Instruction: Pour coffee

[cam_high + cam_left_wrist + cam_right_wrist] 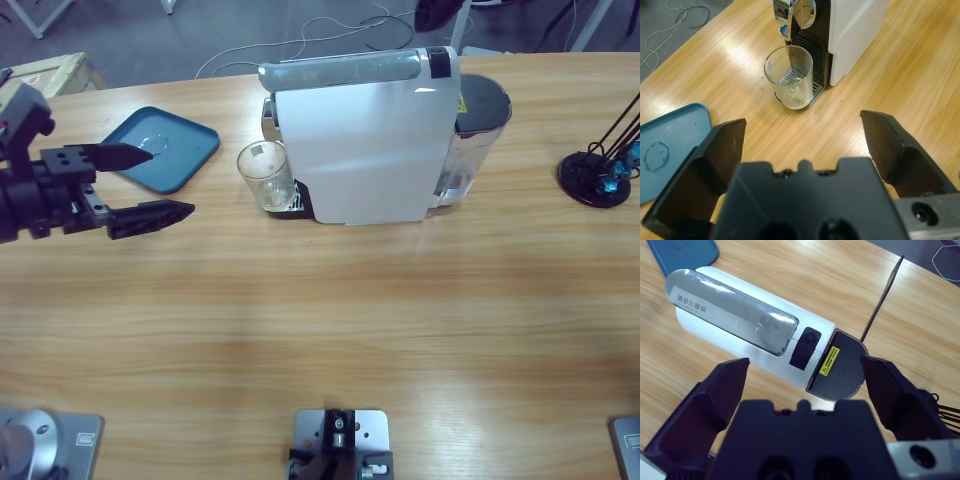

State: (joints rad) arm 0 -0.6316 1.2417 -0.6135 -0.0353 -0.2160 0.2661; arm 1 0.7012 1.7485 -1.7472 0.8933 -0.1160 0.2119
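We see the left gripper point(150, 182) coming in from the left edge of the high view, its jaws spread wide with nothing between them, held over the counter point(320, 330) and pointing right toward the glass point(264, 175). The glass is clear, upright and looks empty; it stands on the drip grate at the left end of the coffee machine point(365, 140), under the chrome spout point(788, 15), as the left wrist view shows. Glass and gripper are well apart.

The coffee machine is white with a silvery lever along its top and a dark-lidded water tank point(478, 120) at its right end. It stands toward the far side of the counter, near the middle. A blue tray point(175, 150) lies to the left of the glass, toward the far left of the counter, and the far jaw of the left gripper reaches over its near edge in the high view. In the left wrist view we make out a faint ring mark on the tray.

Only a dark tip of the right gripper point(805, 385) is visible in the high view, at the top edge. Its wrist view looks down on the machine's top, with the jaws spread wide on either side of the black button point(805, 347) and the tank lid with its yellow label point(830, 361). A black stand point(597, 175) sits at the far right of the counter.
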